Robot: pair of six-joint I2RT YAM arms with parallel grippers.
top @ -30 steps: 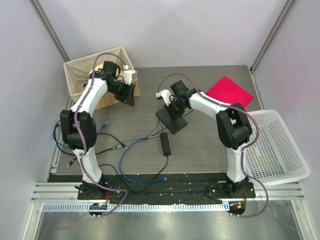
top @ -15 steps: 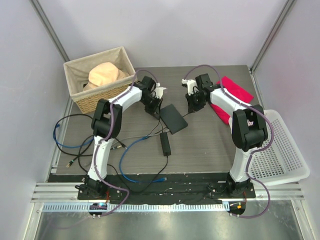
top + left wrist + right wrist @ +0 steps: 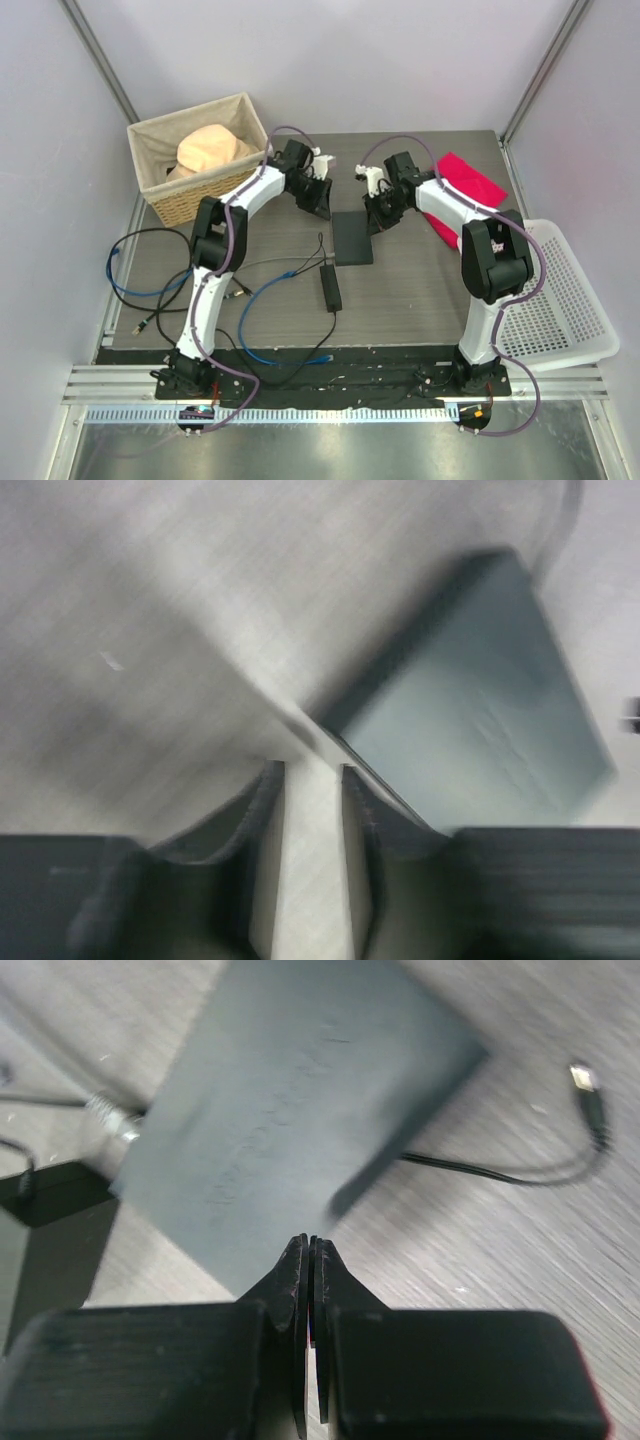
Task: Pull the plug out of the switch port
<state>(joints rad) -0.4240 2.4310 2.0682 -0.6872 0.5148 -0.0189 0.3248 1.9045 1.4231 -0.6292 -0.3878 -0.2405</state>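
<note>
The switch [image 3: 352,238] is a flat black box lying in the middle of the table. My left gripper [image 3: 324,206] is at its far left corner, and my right gripper [image 3: 376,220] is at its right side. In the left wrist view the fingers [image 3: 312,775] stand slightly apart with only table between them, and the switch [image 3: 470,700] is just ahead on the right. In the right wrist view the jaws [image 3: 311,1245] are shut and empty at the switch's [image 3: 300,1110] edge. A metal-tipped plug [image 3: 115,1120] meets the switch's left side.
A narrow black adapter brick [image 3: 330,287] lies nearer, among black, grey and blue cables [image 3: 262,325]. A loose cable end [image 3: 585,1080] lies to the right of the switch. A wicker basket [image 3: 158,190] stands at the back left, a red cloth [image 3: 470,180] at the back right, and a white mesh basket [image 3: 560,300] on the right.
The left arm swung from the wicker basket to the switch's far left corner. The right gripper left the switch, then came back to its right side. The switch turned from diagonal to square.
</note>
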